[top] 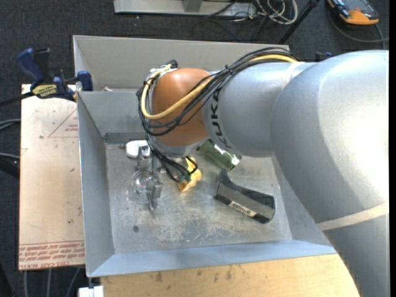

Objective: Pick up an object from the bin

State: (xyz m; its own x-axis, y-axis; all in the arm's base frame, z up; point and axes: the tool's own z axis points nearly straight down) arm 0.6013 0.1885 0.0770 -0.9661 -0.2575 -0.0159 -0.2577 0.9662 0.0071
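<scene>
The claw points straight down, low over the floor of the bin, likely set for a top-down grab. Whether it is open or shut, or has hold of anything, I cannot tell. A small yellow block lies just beside it at 3 o'clock. A green cylinder lies at 2 o'clock and a black wedge-shaped piece at 4, each apart from the others and so free to take singly.

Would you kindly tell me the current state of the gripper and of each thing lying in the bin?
gripper: lowered to the bin floor, left of centre.
small white thing: lying on the floor behind the gripper.
yellow piece: lying on the floor, right of the gripper.
green cylinder: on its side, partly hidden under the arm.
black handled object: lying flat, apart from the others.
</scene>
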